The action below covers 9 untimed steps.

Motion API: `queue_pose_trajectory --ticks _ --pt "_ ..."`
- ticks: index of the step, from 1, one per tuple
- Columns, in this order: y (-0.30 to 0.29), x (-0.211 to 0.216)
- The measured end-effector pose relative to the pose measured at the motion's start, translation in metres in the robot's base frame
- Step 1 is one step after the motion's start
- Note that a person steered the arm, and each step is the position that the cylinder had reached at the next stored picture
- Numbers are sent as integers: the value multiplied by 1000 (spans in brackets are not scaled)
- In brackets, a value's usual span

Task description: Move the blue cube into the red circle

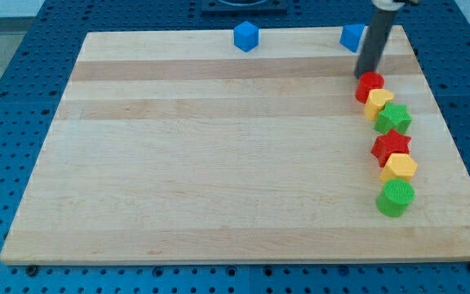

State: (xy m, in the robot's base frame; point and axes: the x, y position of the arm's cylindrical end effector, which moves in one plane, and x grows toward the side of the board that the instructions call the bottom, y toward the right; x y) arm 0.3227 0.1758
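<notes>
The small blue cube [246, 37] sits at the pale wooden desk's [219, 163] top edge, well left of the red circle block [370, 85] just beside our tip [362, 76], a bare rod with no hand, holding nothing; we judge it should round the cube's left face and push steadily rightward past two blue, two red, two yellow and two green blocks in all.

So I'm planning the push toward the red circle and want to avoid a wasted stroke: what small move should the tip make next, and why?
Probably slide my tip toward the view's top-left, round behind the blue cube. The tip now sits just at the round red block, heading the column along the wooden board's right side, while the cube lies far to the view's left at the top edge.
</notes>
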Motion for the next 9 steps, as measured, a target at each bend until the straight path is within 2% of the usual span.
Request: queue_pose_trajectory --ticks 3,4,5,6,7,9 --pt "-269 -11" --pt "-316 -47" --pt "-338 -92" --pt "-323 -130" --pt "-297 -130" --pt "-119 -115"
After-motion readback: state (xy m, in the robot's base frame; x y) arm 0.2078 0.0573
